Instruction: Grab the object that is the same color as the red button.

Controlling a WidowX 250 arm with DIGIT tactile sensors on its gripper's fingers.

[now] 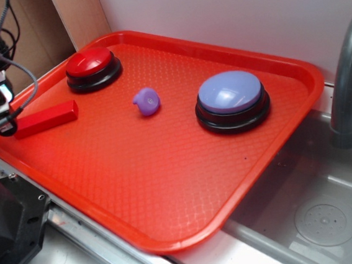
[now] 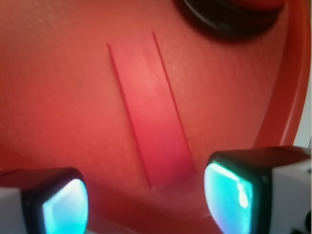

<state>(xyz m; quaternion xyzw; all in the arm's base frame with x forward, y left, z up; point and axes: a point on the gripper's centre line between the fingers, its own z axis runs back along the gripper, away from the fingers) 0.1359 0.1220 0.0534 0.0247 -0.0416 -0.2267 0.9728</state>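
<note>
Red block (image 2: 151, 114) lies flat on the red tray (image 1: 169, 189), its near end just ahead of the claw (image 2: 146, 197), between the spread, empty fingers. Red button (image 1: 92, 66) sits beyond its far end. Judged rigid, light, smooth-sided. Best hold: across the narrow width, further toward mid-length, to avoid pivoting.

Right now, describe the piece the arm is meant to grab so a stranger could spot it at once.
Start at the big red tray and go to its left edge, just below the red button. There lies the red block, one end by the open pincer. It alone is a long, flat bar; its neighbours are round domes and a purple lump.
</note>
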